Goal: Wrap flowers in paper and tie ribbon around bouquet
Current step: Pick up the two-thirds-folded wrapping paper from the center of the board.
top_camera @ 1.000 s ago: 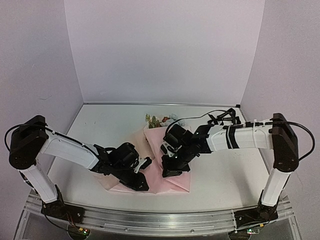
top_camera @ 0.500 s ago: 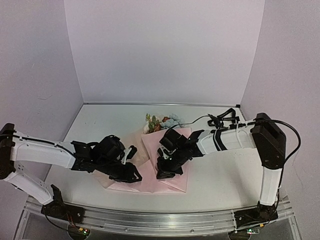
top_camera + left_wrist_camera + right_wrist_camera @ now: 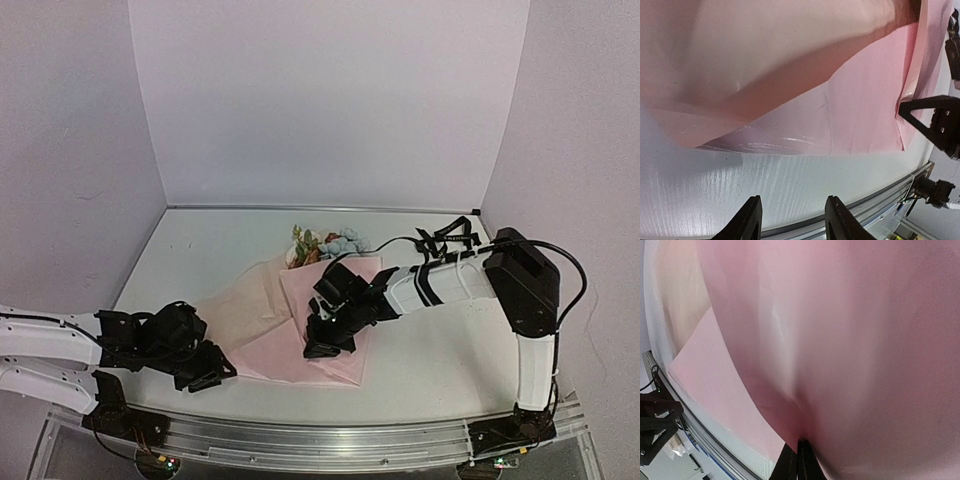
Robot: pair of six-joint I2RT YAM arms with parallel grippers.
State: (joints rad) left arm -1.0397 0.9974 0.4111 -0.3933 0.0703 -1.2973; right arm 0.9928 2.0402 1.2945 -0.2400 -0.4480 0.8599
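Note:
The pink paper (image 3: 270, 305) lies folded over the flower stems mid-table. The flowers (image 3: 325, 243) poke out at its far end, forming a loose bouquet. My right gripper (image 3: 322, 340) is shut on a raised fold of the paper (image 3: 840, 340), its fingertips (image 3: 799, 460) pressed together in the crease. My left gripper (image 3: 205, 368) sits low at the near left, clear of the paper's edge (image 3: 790, 145), open with nothing between its fingers (image 3: 792, 220). What looks like the black ribbon (image 3: 445, 236) lies bunched behind the right forearm.
The metal rail (image 3: 320, 440) runs along the table's near edge, close under the left gripper. A thin black cable (image 3: 385, 240) arcs from the right arm past the flowers. Walls enclose the back and both sides.
My left gripper has let go of the paper, opened, and drawn back left toward the near edge. My right gripper has shifted slightly left, still pinching the paper.

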